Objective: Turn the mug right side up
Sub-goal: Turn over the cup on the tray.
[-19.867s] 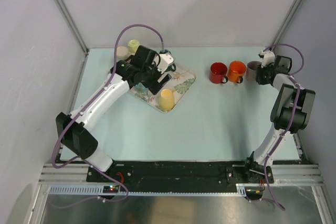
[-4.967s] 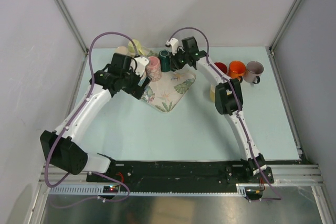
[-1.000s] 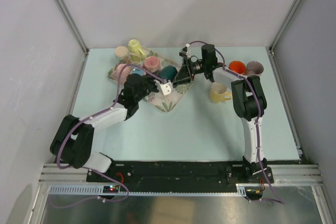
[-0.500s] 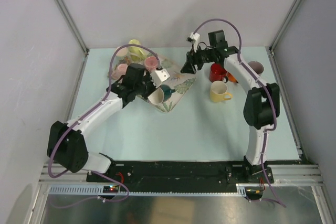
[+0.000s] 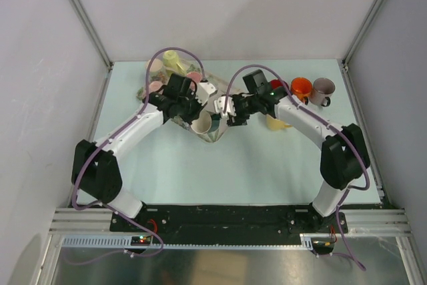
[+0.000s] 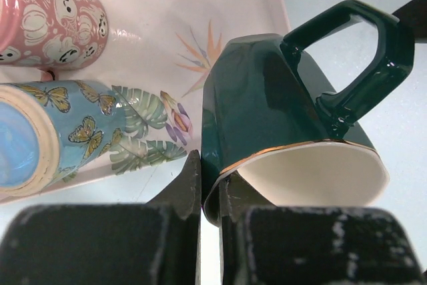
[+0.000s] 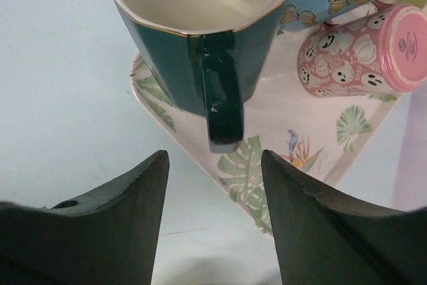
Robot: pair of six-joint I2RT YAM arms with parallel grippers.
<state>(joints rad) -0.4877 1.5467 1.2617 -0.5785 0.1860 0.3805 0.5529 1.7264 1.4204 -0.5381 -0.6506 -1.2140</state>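
Left gripper (image 6: 210, 178) is clamped tight on the rim of the green mug (image 6: 267, 98), one finger inside and one outside. It's holding the mug over the near corner of the tray (image 6: 160, 38), mouth tipped up and toward the near side. Right gripper (image 7: 213, 158) has its jaws spread with nothing in them, sitting just right of the mug with the handle (image 7: 223, 108) pointing straight at it.

Compared to half a second ago, the right arm was up at the far side by the red mug and has now swung down and left to the tray. The left arm has barely shifted, same grip. A second back, the mug was lying on its side further up the tray with the right gripper at it.

Not much to read. The pink mug (image 6: 47, 18) is printed with ghost faces and pumpkins, and the blue mug (image 6: 73, 131) with butterflies. Both are lying on their sides on the leaf-pattern tray. What looks like a round stamp on the pink mug's base (image 7: 407, 45) is too small to read.
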